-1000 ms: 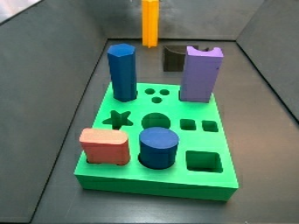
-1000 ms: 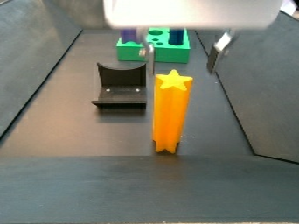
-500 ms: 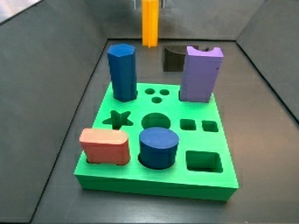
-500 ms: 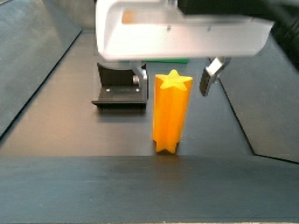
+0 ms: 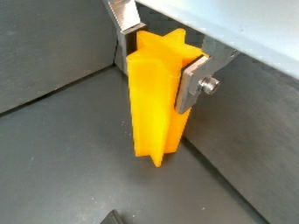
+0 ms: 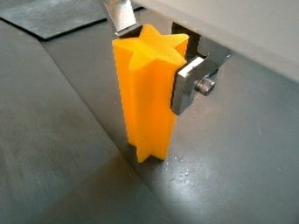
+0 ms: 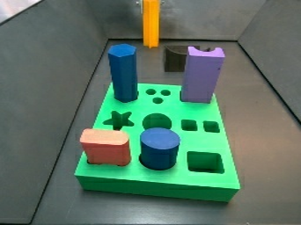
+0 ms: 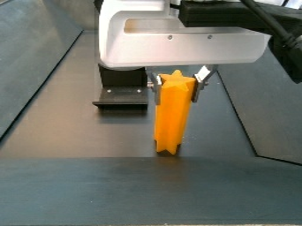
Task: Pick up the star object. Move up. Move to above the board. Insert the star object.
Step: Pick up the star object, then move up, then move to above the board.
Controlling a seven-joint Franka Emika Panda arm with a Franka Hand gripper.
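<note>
The star object [image 8: 172, 115] is a tall orange prism standing upright on the dark floor, away from the board [image 7: 165, 180]. It also shows at the far end in a side view [image 7: 150, 25]. My gripper [image 8: 176, 82] has come down over its top, and the silver fingers [image 8: 199, 78] press its two sides. In both wrist views the star object [image 5: 156, 96] [image 6: 146, 96] fills the space between the plates of the gripper [image 5: 158, 61] [image 6: 156, 57], its foot still on the floor. The board's star hole [image 7: 118, 119] is free.
On the board stand a blue hexagonal prism [image 7: 122, 75], a purple block [image 7: 202, 75], a red block [image 7: 105, 146] and a blue cylinder [image 7: 159, 148]. The fixture [image 8: 122, 86] stands between the star object and the board. Sloped grey walls line both sides.
The gripper has dropped lower over the star object and its fingers have closed in from a wide stance onto the star's sides. The star has not moved.
</note>
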